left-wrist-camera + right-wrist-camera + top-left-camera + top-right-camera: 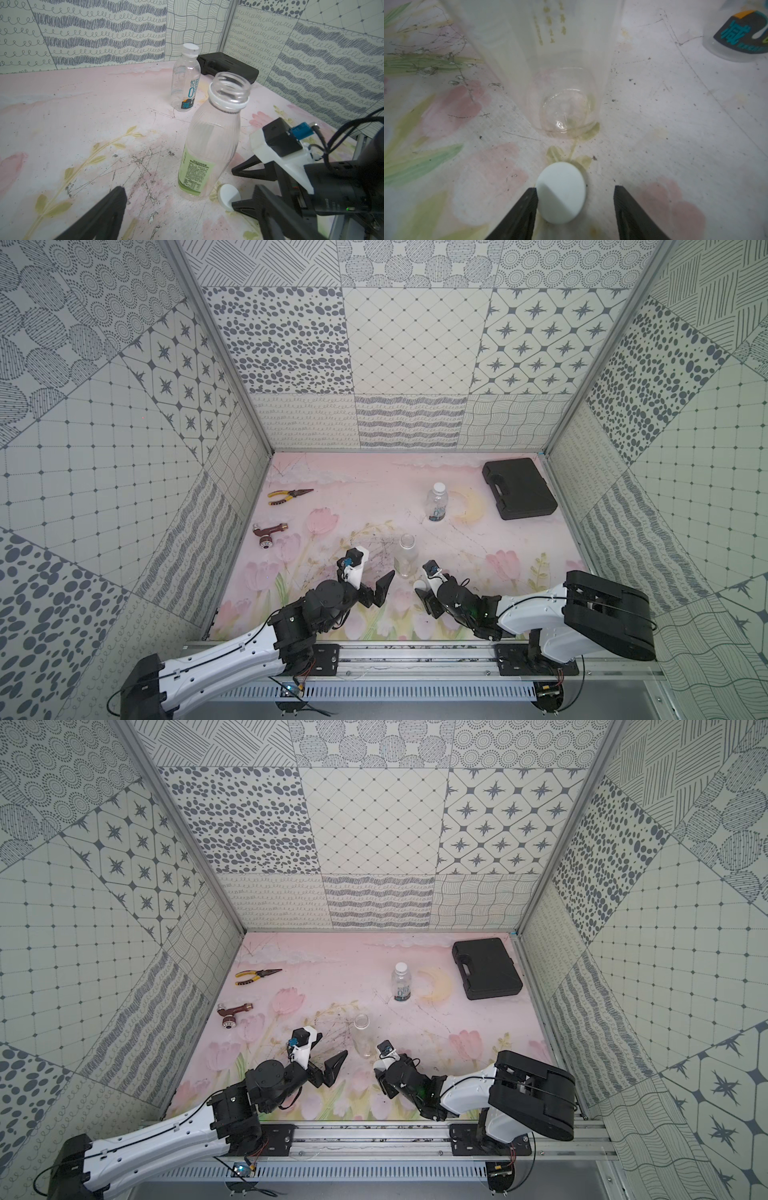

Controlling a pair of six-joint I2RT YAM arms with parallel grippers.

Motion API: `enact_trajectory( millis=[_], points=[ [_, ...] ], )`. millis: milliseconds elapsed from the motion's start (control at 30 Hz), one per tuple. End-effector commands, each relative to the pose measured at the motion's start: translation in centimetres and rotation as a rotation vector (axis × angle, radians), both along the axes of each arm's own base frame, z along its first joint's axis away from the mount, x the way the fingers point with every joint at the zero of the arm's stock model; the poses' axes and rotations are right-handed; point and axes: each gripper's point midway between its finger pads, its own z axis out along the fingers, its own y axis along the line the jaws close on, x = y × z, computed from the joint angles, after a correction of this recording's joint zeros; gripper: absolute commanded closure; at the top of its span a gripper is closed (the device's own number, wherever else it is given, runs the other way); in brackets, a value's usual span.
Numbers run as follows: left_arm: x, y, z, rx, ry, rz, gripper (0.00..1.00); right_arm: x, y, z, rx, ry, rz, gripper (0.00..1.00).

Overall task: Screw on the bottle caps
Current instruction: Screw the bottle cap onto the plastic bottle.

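The taller bottle (406, 558) stands uncapped at mid-table, its green label (195, 176) facing the left wrist camera. A loose white bottle cap (560, 192) lies flat on the mat beside its base. My right gripper (575, 189) is open around this cap: one finger touches its edge, the other stands clear. My left gripper (189, 188) is wide open and empty, just left of the taller bottle (209, 145). The shorter bottle (437, 506) with the blue-white label stands farther back, with a white cap (190, 48) on its neck.
A black plastic case (519, 488) lies at the back right by the wall. Yellow-handled pliers (289, 495) and a red-brown tool (268, 532) lie at the left. Patterned walls enclose three sides of the pink floral mat (519, 547).
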Motion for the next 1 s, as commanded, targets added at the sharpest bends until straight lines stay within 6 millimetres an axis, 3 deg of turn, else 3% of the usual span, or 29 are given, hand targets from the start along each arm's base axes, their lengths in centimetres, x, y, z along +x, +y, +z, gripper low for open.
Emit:
enact_trajectory(
  millis=[0, 133, 400, 633, 967],
  points=[
    [0.0, -0.2, 1.4, -0.035, -0.049, -0.013, 0.00, 0.0, 0.2, 1.3, 0.025, -0.020, 0.021, 0.37],
    [0.1, -0.1, 1.3, -0.035, -0.048, -0.007, 0.00, -0.2, 0.7, 2.0, 0.040, -0.025, 0.043, 0.34],
    [0.0, 0.1, 1.3, -0.034, -0.049, -0.001, 0.00, 0.3, 1.4, 0.3, -0.005, -0.013, 0.044, 0.25],
    [-0.1, 0.3, 1.4, -0.038, -0.056, 0.001, 0.00, 0.7, 1.8, -1.2, -0.046, -0.015, 0.052, 0.29],
    [0.1, 0.4, 1.3, -0.034, -0.060, 0.008, 0.00, 0.5, 0.9, -1.2, -0.037, -0.015, 0.042, 0.44]
  ],
)
